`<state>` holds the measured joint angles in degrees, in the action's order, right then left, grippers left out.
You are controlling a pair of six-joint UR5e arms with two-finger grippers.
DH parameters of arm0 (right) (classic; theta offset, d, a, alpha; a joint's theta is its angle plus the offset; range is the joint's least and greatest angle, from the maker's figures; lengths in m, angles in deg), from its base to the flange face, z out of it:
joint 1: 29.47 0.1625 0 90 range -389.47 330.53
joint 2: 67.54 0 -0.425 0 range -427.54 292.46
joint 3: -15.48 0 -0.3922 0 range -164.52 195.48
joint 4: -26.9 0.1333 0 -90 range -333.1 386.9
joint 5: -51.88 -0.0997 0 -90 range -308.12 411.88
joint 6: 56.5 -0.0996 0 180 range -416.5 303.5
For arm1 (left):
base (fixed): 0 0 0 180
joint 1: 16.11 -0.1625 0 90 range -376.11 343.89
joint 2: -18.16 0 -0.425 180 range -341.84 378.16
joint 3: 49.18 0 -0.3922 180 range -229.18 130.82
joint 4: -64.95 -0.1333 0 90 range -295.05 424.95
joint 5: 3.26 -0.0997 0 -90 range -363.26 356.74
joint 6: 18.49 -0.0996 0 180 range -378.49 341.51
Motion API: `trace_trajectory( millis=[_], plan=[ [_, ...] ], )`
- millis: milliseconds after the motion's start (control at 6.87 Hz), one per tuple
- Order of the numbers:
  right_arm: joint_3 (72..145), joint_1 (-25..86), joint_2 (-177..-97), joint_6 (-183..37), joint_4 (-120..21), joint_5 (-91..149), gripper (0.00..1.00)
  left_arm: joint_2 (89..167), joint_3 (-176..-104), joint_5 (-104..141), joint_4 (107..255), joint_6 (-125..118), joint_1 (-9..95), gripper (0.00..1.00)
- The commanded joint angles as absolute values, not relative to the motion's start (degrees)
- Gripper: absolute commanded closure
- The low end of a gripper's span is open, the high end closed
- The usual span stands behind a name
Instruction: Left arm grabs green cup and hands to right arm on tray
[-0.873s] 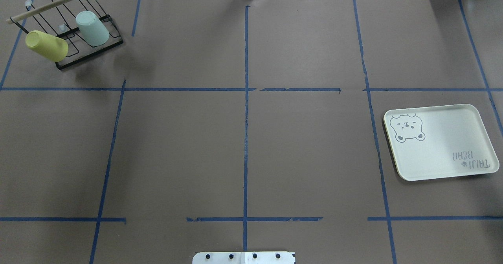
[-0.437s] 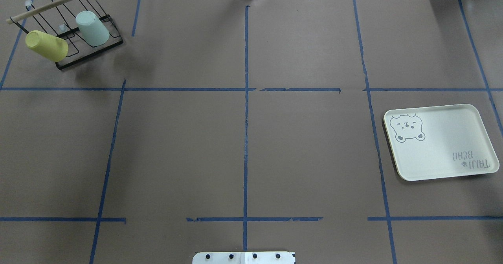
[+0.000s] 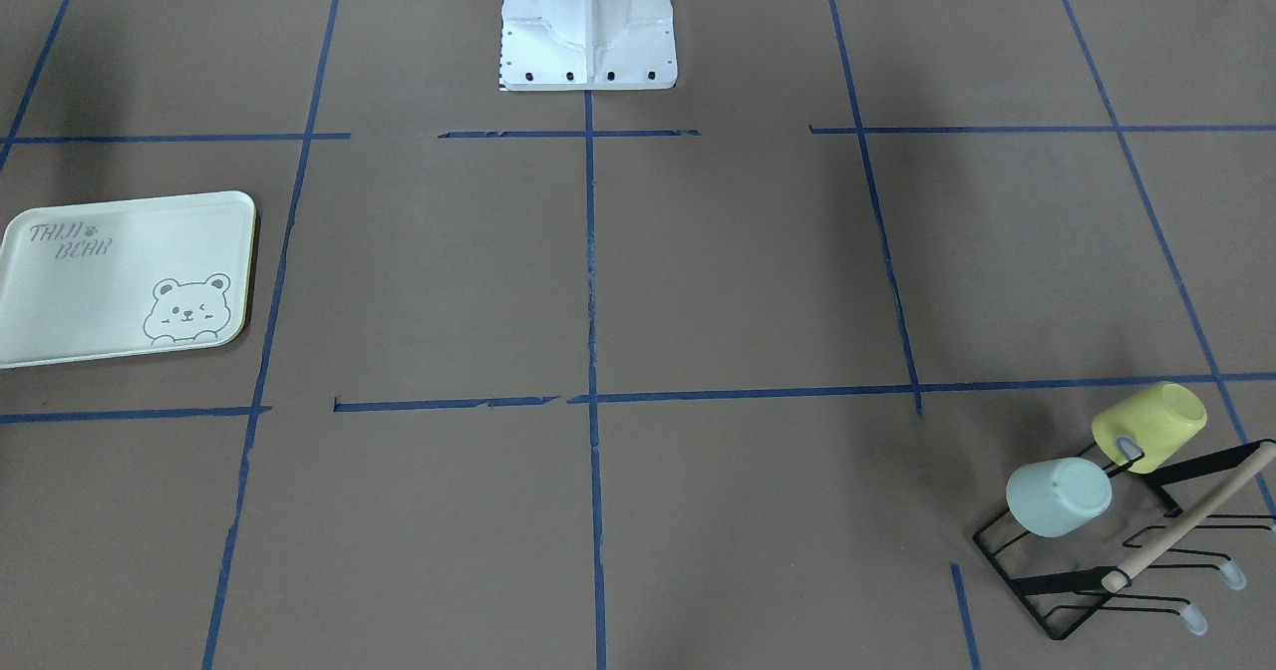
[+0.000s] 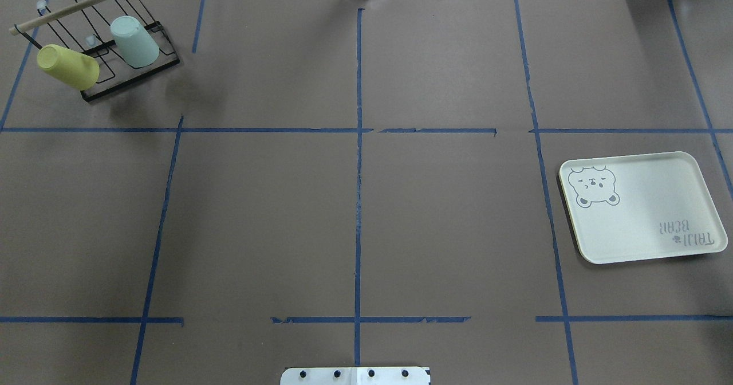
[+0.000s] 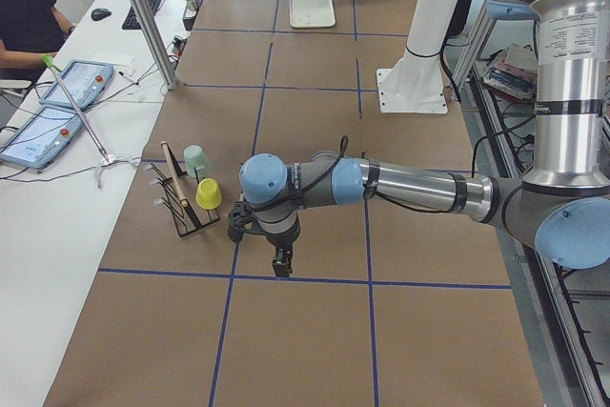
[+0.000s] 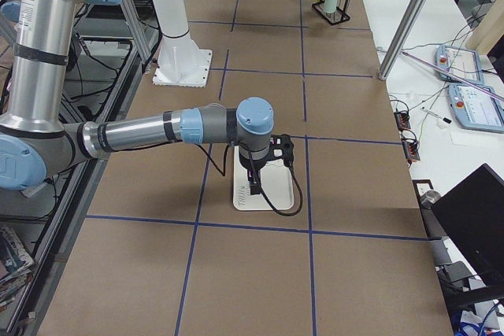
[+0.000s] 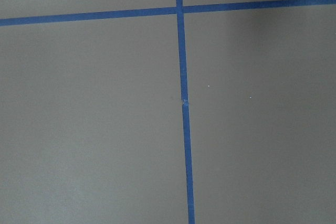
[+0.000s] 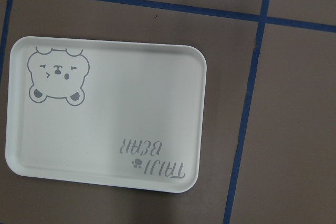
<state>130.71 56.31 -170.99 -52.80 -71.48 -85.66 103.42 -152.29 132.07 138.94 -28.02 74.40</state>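
Note:
The green cup [image 4: 134, 41] sits upside down and tilted on a black wire rack [image 4: 127, 83] at the table's far left corner, beside a yellow cup [image 4: 67, 67]. It also shows in the front view [image 3: 1057, 496]. The tray [image 4: 641, 224] lies bare at the right, and fills the right wrist view [image 8: 131, 103]. My left gripper [image 5: 279, 264] shows only in the exterior left view, hanging over the table near the rack; it is open. My right gripper [image 6: 253, 186] shows only in the exterior right view, above the tray; it is open.
Blue tape lines divide the brown table into squares. The white arm base [image 3: 588, 22] stands at the table's near middle edge. The left wrist view shows only table and tape. An operator's desk with tablets [image 5: 57, 92] runs along the far side.

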Motion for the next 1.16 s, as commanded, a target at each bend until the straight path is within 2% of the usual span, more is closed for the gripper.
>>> trace_trajectory(
  millis=[0, 291, 582, 873, 1019],
  plan=[
    [130.97, 56.32, -171.34, -52.73, -71.63, -85.67, 0.00, 102.89, -152.71, 132.44, 139.22, -28.33, 74.60, 0.00],
    [133.06, 56.32, -173.61, -53.16, -71.54, -85.93, 0.00, 101.31, -156.30, 133.58, 139.39, -28.33, 74.42, 0.00],
    [133.86, 56.32, -173.98, -53.25, -71.45, -87.59, 0.00, 101.83, -156.49, 137.62, 139.39, -27.98, 73.99, 0.00],
    [133.95, 56.23, -173.89, -53.16, -71.37, -90.14, 0.00, 105.15, -159.12, 137.63, 139.92, -22.41, 71.62, 0.00],
    [134.04, 56.05, -173.80, -53.34, -69.89, -90.58, 0.00, 106.91, -162.26, 137.63, 140.10, -14.09, 67.26, 0.00]
  ],
)
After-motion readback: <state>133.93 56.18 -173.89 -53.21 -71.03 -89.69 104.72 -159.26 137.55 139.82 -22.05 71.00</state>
